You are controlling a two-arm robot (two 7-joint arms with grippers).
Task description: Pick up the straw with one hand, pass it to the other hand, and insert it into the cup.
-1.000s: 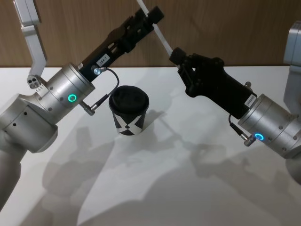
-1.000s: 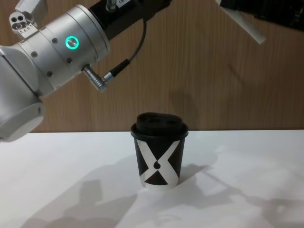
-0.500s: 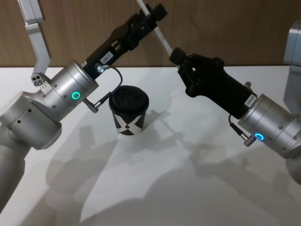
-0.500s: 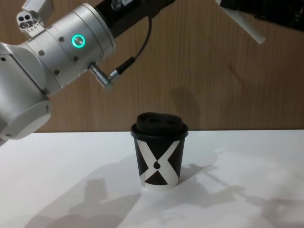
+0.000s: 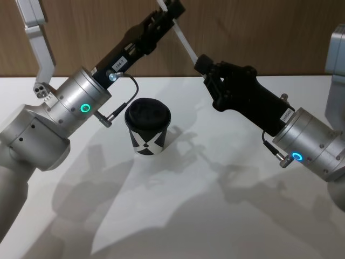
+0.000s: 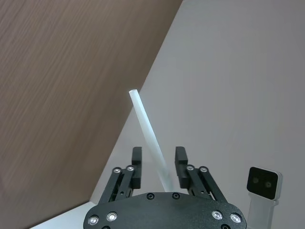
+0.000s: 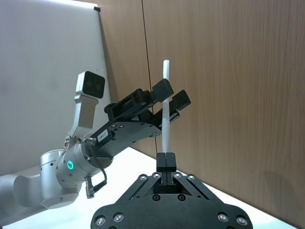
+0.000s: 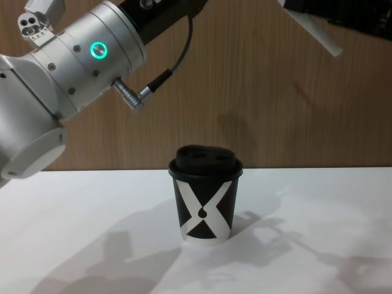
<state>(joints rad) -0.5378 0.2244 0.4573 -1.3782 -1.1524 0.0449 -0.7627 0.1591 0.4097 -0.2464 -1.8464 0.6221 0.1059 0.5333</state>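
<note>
While the straw [image 5: 186, 45] hangs tilted in the air above and beyond the lidded cup [image 5: 147, 129] on the white table [image 5: 226, 216], the right gripper [image 5: 201, 66] is clamped on its lower end and the left gripper [image 5: 173, 8] straddles its upper part, fingers parted with gaps either side.

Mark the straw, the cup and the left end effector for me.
straw [image 5: 185, 44], head view, middle of the bare white shaft.
cup [image 8: 206, 211], chest view, paper wall at the X pattern.
left end effector [image 6: 158, 153], left wrist view, midway between its open fingertips.
</note>
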